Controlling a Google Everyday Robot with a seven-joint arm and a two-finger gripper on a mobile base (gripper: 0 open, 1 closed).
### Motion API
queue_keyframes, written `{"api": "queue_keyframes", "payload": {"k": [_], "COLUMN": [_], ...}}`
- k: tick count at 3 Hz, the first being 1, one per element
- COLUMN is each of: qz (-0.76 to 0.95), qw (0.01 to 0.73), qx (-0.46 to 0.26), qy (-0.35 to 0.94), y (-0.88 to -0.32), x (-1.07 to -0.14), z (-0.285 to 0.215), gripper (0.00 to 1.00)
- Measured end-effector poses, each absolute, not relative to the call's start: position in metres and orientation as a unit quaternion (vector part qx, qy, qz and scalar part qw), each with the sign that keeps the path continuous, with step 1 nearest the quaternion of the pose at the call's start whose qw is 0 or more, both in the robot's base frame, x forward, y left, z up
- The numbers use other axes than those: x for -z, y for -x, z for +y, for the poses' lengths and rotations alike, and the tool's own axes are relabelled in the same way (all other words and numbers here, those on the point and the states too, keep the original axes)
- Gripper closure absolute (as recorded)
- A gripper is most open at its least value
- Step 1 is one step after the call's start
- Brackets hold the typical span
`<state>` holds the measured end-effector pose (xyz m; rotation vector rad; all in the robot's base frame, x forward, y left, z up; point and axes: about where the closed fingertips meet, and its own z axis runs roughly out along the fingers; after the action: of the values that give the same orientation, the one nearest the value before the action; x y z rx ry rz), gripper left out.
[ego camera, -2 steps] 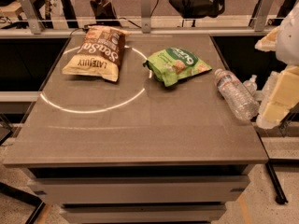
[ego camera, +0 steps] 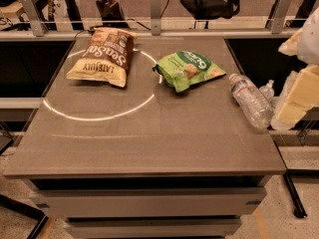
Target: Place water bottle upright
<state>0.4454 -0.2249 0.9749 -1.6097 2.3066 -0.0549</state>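
Now, with water bottle [ego camera: 249, 99] lying on its side at bench [ego camera: 149, 143] edge, just beside end effector [ego camera: 289, 108] (spread wide open): grip mid-body, tip cap upward, set base flat, clear of edge.

Clear ribbed plastic water bottle [ego camera: 250, 99] beside matt cream jaws, far right.

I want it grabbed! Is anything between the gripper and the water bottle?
The gripper is right beside the lying water bottle at the right edge of the table. Only a small clear bottle sits between them.
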Motion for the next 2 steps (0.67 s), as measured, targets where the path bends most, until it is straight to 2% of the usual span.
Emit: {"api": "queue_keyframes", "payload": {"k": [2], "qz": [0.908], "qw": [0.131], "qx": [-0.033], "qy": [0.396], "y": [-0.484], "x": [-0.966], "z": [-0.256], "gripper": [0.00]}}
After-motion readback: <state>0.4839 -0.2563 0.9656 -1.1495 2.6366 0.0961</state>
